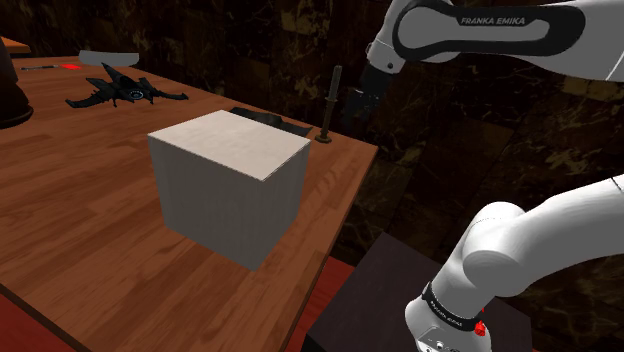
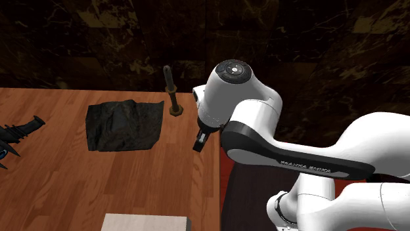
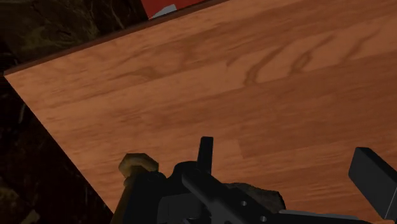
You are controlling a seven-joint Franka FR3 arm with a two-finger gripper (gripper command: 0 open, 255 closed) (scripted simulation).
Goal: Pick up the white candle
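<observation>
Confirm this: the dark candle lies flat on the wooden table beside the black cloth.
One point is wrong: the dark candle stands upright, not flat, on the wooden table beside the black cloth. The second exterior view shows it.

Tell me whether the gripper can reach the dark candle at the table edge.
Probably yes: the open gripper hangs beside the upright dark candle, nothing between them; the dark cloth lies on its other side.

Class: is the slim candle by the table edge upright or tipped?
Upright: the dark candle stands straight on its small base in both exterior views.
</observation>
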